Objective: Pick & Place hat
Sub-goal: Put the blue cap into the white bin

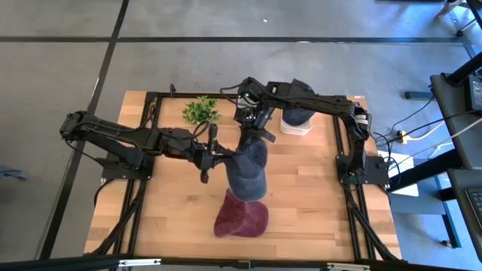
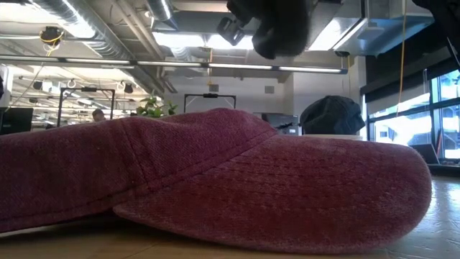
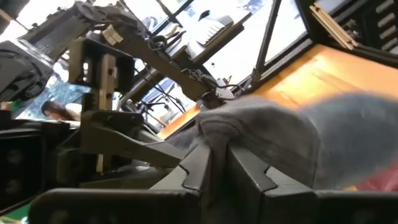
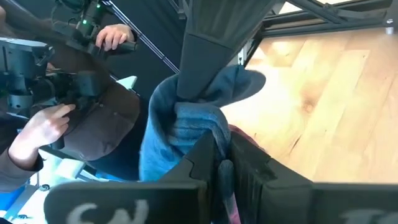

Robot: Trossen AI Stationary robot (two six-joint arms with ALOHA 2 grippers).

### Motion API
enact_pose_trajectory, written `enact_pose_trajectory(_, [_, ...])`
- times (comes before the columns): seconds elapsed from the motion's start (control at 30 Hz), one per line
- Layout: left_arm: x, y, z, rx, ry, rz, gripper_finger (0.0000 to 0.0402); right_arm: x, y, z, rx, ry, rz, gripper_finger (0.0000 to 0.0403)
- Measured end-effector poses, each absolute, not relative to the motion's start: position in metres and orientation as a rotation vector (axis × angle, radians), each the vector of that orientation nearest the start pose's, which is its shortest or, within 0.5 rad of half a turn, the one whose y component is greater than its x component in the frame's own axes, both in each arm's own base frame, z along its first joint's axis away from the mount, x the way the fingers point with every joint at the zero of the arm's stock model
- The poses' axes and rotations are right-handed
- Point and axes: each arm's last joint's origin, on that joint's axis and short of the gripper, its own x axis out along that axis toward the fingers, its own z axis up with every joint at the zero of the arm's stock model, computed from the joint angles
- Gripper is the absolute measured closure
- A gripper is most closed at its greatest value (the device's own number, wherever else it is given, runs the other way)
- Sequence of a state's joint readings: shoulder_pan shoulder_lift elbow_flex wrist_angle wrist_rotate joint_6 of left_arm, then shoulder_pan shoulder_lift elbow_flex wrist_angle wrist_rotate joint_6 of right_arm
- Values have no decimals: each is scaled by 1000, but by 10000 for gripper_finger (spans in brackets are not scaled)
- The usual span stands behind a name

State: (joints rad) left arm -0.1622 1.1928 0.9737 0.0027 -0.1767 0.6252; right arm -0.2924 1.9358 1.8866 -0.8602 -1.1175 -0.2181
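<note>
A grey-blue cloth hat (image 1: 249,172) hangs in the air over the table's middle, held by both grippers. My left gripper (image 1: 218,155) is shut on its left side, and my right gripper (image 1: 257,136) is shut on its far upper part. A maroon cap (image 1: 241,217) lies flat on the table near the near edge, just below the hanging hat. It fills the low view (image 2: 215,180). The low view shows the hanging hat (image 2: 282,32) only at the picture's top. My left gripper (image 3: 214,149) pinches a bunched fold of the grey hat's cloth (image 3: 217,127) between its two fingers, coming level from the table's left. The hat is lifted clear of the table. My right gripper (image 4: 221,148) pinches a gathered fold of the hat's edge (image 4: 196,124) between its fingers, coming from above and the far side. The rest of the hat hangs below it.
A dark cloth hat on a white box (image 1: 297,118) sits at the far right of the table, also in the low view (image 2: 330,115). A small green plant (image 1: 200,111) stands at the far edge. A person's hands (image 4: 112,36) show beyond the table.
</note>
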Motion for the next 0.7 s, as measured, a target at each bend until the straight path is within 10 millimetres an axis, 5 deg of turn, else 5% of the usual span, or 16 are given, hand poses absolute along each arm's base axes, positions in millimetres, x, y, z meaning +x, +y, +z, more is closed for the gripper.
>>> enact_pose_trajectory(0.37, [267,-37,338,583,175,6,289,395,-93,344,373,619,788,365])
enact_pose_trajectory(0.7, [249,-28,350,346,170,73,247,346,-90,393,243,647,559,365])
